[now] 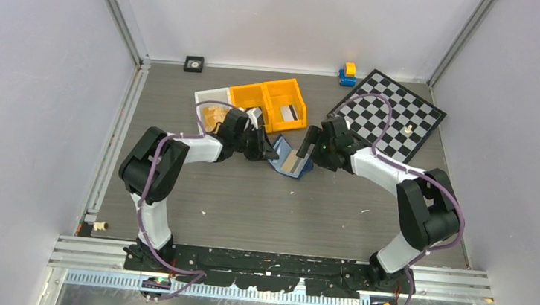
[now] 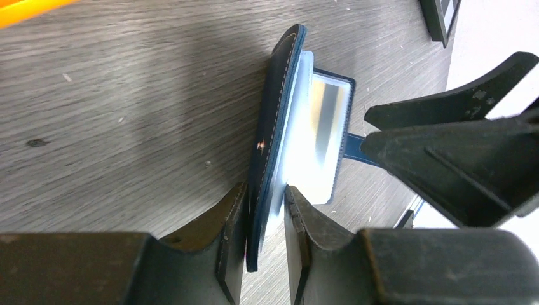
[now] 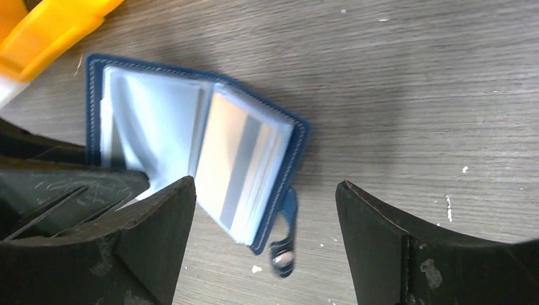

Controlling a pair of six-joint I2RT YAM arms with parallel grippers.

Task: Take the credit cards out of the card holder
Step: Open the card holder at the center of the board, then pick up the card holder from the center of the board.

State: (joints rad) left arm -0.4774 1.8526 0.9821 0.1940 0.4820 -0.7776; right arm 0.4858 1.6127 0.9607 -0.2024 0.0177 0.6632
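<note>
One card holder (image 1: pixel 292 162), two orange bins (image 1: pixel 247 92).

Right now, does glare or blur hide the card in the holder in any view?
Left wrist: glare whitens the card in the holder, colour unclear. Right wrist: pale reflections streak the card; the bin is blurred. Top: even light, holder too small for detail.

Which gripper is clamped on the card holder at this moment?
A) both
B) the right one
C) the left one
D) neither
C: the left gripper pinches one navy flap of the open card holder between its fingers, while the right gripper stands wide open.
</note>
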